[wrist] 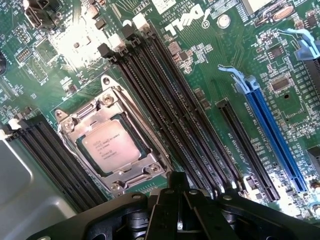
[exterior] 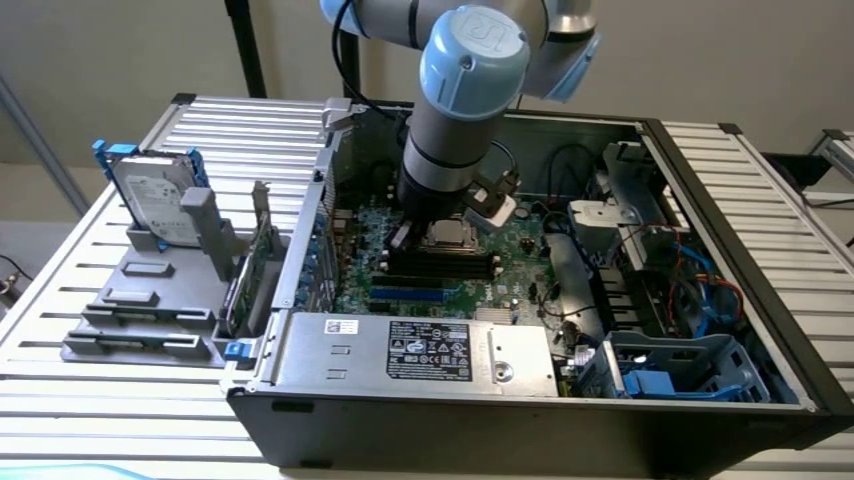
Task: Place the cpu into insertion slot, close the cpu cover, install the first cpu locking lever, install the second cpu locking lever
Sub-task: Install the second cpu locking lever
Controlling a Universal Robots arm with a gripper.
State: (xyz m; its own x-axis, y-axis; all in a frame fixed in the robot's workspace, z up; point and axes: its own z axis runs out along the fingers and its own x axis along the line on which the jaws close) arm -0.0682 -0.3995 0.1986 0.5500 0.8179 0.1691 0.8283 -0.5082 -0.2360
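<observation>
My hand over the CPU socket, closed and empty.

My hand (wrist: 179, 202) hangs just above the green motherboard (wrist: 210, 75), its fingers pressed together with nothing between them. The cpu (wrist: 111, 145) lies flat in the insertion slot (wrist: 85, 150), its pale face showing through the window of the cpu cover (wrist: 107, 97), which lies down over it. Long black memory slots (wrist: 170, 115) run close along 1 side of the socket, more of them on the other, and a blue card slot (wrist: 272, 132) lies farther off. In the exterior view my arm (exterior: 461, 110) reaches down into the open computer case (exterior: 747, 300), hiding part of the socket; the grey power-supply box (exterior: 414, 350) sits near the case's front edge, and a hard drive (exterior: 154, 195) stands on the slatted surface (exterior: 94, 400) outside the case.
</observation>
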